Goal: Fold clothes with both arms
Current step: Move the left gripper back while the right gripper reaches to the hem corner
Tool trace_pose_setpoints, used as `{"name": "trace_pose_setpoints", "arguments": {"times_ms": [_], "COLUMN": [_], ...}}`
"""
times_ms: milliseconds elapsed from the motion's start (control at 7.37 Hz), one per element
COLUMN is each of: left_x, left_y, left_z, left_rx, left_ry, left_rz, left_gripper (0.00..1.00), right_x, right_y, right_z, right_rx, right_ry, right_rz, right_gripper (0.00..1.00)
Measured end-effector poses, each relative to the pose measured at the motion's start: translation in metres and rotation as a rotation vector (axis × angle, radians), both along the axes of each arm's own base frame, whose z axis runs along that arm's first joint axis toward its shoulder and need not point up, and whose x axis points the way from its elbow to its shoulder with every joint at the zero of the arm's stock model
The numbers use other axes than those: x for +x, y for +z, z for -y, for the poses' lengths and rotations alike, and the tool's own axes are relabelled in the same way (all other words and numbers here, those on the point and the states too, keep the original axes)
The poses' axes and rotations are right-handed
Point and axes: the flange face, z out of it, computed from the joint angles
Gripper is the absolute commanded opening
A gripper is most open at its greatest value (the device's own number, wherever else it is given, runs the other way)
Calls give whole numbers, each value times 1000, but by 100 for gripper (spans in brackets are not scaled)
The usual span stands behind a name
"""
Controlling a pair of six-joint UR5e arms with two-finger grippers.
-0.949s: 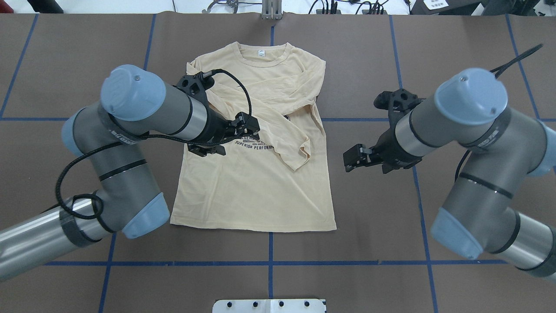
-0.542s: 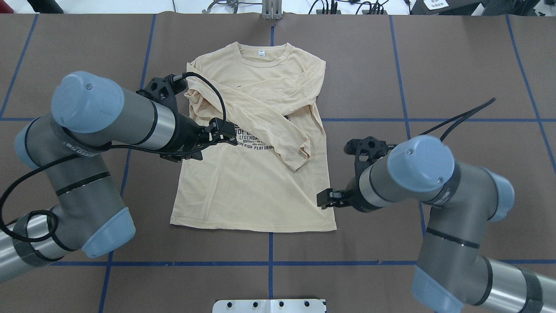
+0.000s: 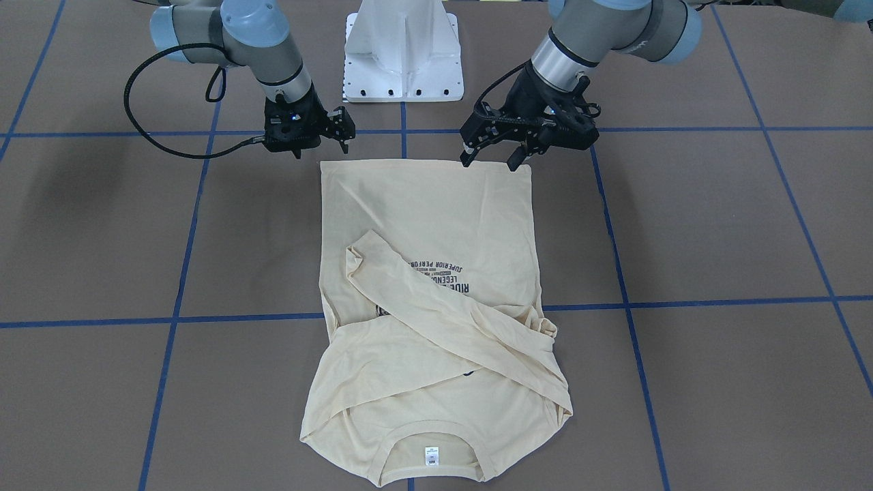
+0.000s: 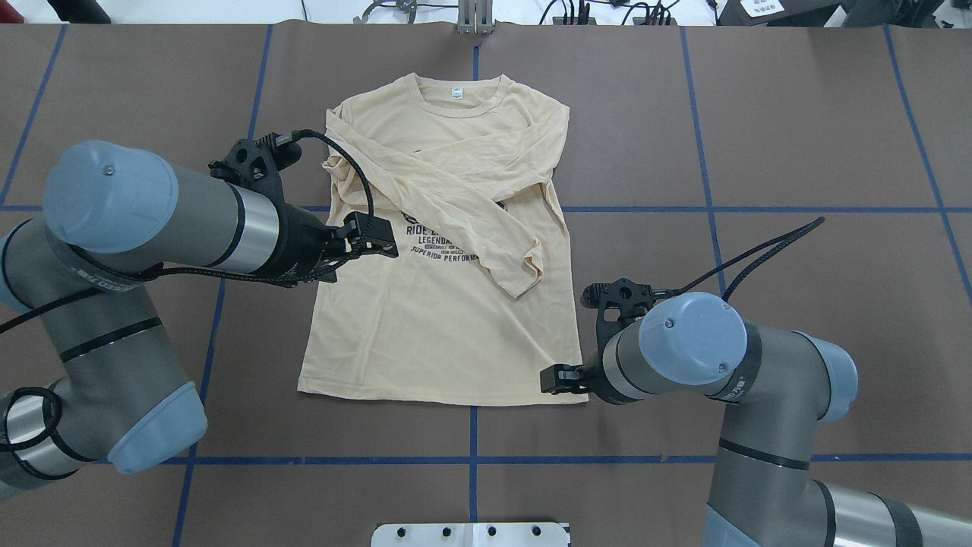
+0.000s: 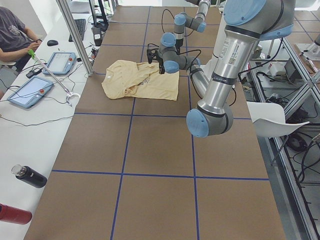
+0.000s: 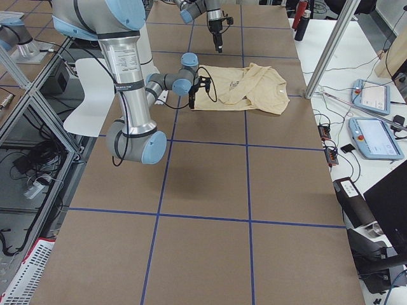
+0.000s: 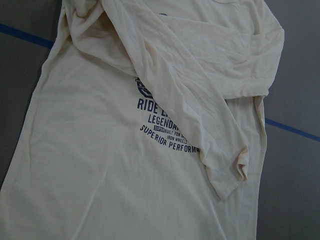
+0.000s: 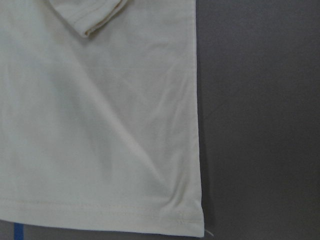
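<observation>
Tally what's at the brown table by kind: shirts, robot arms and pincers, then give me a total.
Shirt: 1
Robot arms: 2, left arm and right arm
Pincers: 2, left pincer and right pincer
Total: 5

Silver-grey left arm (image 4: pixel 197 220), matching right arm (image 4: pixel 774 358), light-blue joint caps (image 4: pixel 106 194), black cables (image 4: pixel 767 249), black jaws

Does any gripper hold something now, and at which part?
Nothing is held. The shirt lies flat; the left gripper hangs open above it, and the right gripper is near the hem corner, not gripping it.
</observation>
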Motion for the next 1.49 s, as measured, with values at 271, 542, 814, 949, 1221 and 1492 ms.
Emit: {"name": "trace_pose_setpoints", "arguments": {"times_ms": [271, 542, 814, 949, 1221, 1492], "left_x": [1, 0, -2, -2, -3, -4], "left_y": [0, 1, 3, 3, 4, 3], "left_z": [-1, -2, -3, -3, -4, -5], "left_rx": [-9, -15, -18, -17, -17, -15], "left_ry": [2, 2, 3, 3, 3, 3], "left_rz": [13, 20, 24, 23, 23, 21], "left_gripper": [99, 99, 99, 99, 99, 99], "right_x": [-3, -10, -21, -25, -28, -31], "right_y": [7, 11, 10, 8, 9, 12], "right_z": [3, 5, 9, 10, 9, 5], "right_rx": [0, -1, -6, -11, -24, -31], "right_ry": [-2, -6, -10, -13, -21, -31], "right_rz": [-17, -30, -34, -38, -54, -66], "right_gripper": [100, 98, 88, 88, 88, 88]}}
